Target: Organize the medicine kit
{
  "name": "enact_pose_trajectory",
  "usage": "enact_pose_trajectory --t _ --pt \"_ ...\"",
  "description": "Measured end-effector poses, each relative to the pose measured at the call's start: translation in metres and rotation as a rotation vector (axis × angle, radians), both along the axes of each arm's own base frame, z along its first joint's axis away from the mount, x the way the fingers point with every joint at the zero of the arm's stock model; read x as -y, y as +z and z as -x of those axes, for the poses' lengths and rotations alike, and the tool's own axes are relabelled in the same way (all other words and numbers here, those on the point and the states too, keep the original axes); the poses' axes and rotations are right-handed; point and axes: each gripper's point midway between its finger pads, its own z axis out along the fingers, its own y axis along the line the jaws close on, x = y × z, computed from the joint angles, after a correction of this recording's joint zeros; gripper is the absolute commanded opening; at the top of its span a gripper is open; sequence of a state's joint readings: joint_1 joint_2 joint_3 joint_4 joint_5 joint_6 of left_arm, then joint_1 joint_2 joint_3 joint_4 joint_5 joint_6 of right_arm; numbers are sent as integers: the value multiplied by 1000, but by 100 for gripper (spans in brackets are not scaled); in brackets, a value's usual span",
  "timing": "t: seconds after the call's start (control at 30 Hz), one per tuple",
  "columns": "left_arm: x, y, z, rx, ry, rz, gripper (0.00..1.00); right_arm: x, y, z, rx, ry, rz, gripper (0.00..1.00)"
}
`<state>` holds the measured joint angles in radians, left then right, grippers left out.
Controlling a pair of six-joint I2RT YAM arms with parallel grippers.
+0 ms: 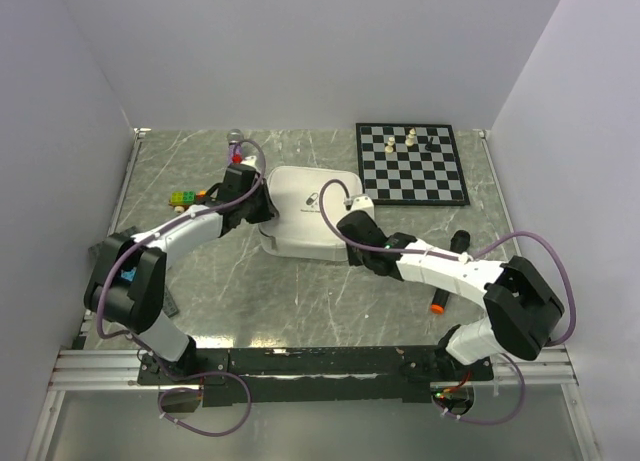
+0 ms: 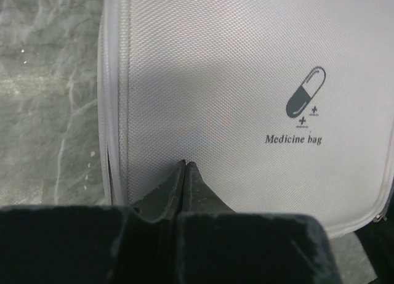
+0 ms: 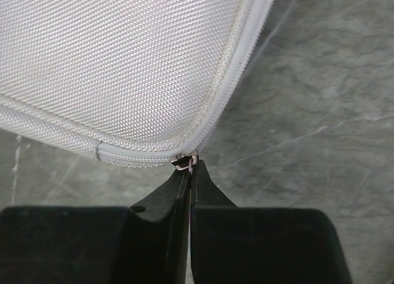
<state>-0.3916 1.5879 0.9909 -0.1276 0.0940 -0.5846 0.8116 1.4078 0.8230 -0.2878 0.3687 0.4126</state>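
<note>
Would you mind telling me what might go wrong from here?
The right hand pinches only the tip of the small zipper pull, so it may slip free when tugged. The left hand, shut, merely rests on the medicine kit near its edge, so the soft case might slide or lift with the pull.

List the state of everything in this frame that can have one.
White fabric zip medicine bag: lid down, lying flat on the table.
Left gripper: fingers shut, tips over the lid, nothing visibly held.
Right gripper: fingers shut on the small metal zipper pull at the bag's corner.
Black-and-white chessboard: lying flat, a few pieces standing upright.
</note>
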Motion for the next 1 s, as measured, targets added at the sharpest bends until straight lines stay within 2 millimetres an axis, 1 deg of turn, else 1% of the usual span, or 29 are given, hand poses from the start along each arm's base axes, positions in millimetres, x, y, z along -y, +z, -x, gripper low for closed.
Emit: enact_pose_trajectory --t 0.07,0.13,0.17,0.23,0.3,0.33,0.4,0.5,0.57,0.6,0.63,0.7,0.73,0.77,0.83,0.87,0.93,0.97,1.0 --pt "6 0 0 12 -20 -15 1 8 0 -7 7 -16 12 0" --pt "8 0 -1 17 -28 -23 2 11 0 -11 9 -15 25 0" --pt "8 0 -1 17 -26 -28 8 11 0 -11 11 -11 29 0" --pt "6 1 -1 16 -11 -40 33 9 1 -10 17 1 36 0" --pt "5 4 -2 17 11 -45 51 5 1 -7 29 14 51 0" --pt "3 8 -2 24 22 -47 58 2 2 -4 35 26 57 0" --pt "-4 18 0 37 59 -55 65 -7 2 5 41 55 68 0" --pt "-17 35 12 45 101 -55 70 -17 0 20 32 93 78 0" --pt "-19 48 22 59 115 -31 72 -22 -1 27 28 106 76 0" --pt "-16 55 28 72 112 -19 72 -26 -1 31 27 116 74 0" --pt "-7 61 36 83 100 1 72 -27 -1 33 27 119 73 0" --pt "23 68 60 87 35 43 72 -34 -1 40 31 137 71 0" --pt "36 67 72 78 5 58 72 -38 -1 44 31 152 69 0" --pt "53 64 87 57 -31 75 72 -44 0 51 34 176 71 0" --pt "67 50 108 10 -62 86 72 -60 1 66 36 238 70 0" --pt "64 36 118 -26 -50 83 73 -71 2 75 36 272 68 0" --pt "54 16 127 -68 -13 74 73 -86 2 88 33 324 67 0" --pt "52 13 129 -76 11 94 72 -91 -1 93 28 346 83 0" --pt "51 16 129 -70 21 111 69 -94 -3 96 28 353 93 0"
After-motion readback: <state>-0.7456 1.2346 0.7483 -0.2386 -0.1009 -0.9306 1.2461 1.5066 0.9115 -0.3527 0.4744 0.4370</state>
